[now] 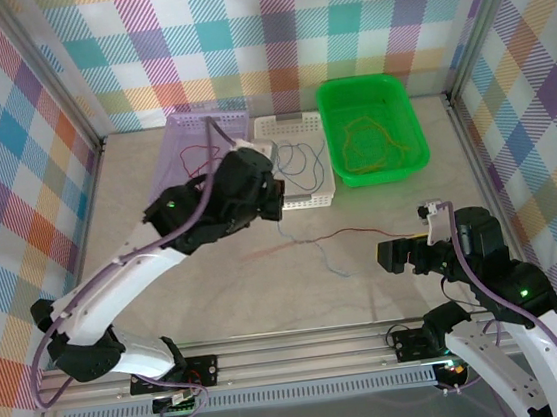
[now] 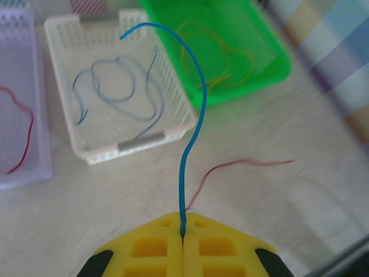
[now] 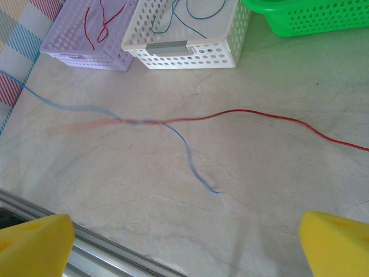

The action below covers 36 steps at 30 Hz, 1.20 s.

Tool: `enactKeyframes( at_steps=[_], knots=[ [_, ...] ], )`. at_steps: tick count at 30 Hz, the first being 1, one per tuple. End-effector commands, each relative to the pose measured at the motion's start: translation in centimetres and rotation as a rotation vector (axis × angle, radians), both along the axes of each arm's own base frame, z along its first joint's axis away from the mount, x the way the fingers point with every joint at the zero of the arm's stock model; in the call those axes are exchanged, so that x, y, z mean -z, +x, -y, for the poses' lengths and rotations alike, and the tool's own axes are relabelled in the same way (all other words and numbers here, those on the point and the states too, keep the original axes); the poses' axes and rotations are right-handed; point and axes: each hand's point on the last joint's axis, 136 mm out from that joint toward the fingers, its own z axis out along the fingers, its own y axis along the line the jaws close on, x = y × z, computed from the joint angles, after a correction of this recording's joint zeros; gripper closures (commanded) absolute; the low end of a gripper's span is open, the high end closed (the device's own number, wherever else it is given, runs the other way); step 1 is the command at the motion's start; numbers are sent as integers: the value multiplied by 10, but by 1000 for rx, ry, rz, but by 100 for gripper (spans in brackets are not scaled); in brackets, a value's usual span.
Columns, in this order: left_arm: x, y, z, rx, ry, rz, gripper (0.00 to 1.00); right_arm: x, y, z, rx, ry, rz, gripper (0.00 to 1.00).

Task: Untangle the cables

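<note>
The left gripper was pressed together on a blue cable, which curved away from its fingertips above the worktop, in front of the white basket. The right gripper hung spread wide and held nothing; ahead of it the blue cable trailed onto the worktop and crossed a red cable lying there. A second red cable lay in the purple basket, another blue one in the white basket, and a yellow-orange cable in the green basket.
</note>
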Motion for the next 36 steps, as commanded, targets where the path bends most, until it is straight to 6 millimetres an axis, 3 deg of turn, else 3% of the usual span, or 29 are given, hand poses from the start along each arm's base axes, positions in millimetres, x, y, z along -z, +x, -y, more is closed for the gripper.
enactKeyframes(
  at_steps=[1, 9, 15, 22, 26, 30, 36],
  knots=[
    [-37, -14, 0, 43, -78, -1, 100, -1, 2, 0, 0, 1, 19, 0],
    [-114, -5, 12, 75, -147, 114, 100, 0, 2, 0, 4, -1, 18, 0],
    [-151, 1, 10, 64, -217, 199, 100, 1, 2, 0, 5, -1, 16, 0],
    [-159, 9, 22, 67, -271, 216, 100, 0, 2, -5, -30, 6, 16, 0],
    [-163, 15, 32, 77, -304, 224, 100, -9, -4, -27, -150, 70, -7, 0],
    [-167, 24, 33, 60, -319, 240, 100, -11, -1, -34, -181, 88, -27, 0],
    [-157, 45, 32, 20, -294, 236, 100, 26, 22, -57, -128, 212, -236, 0]
  ],
)
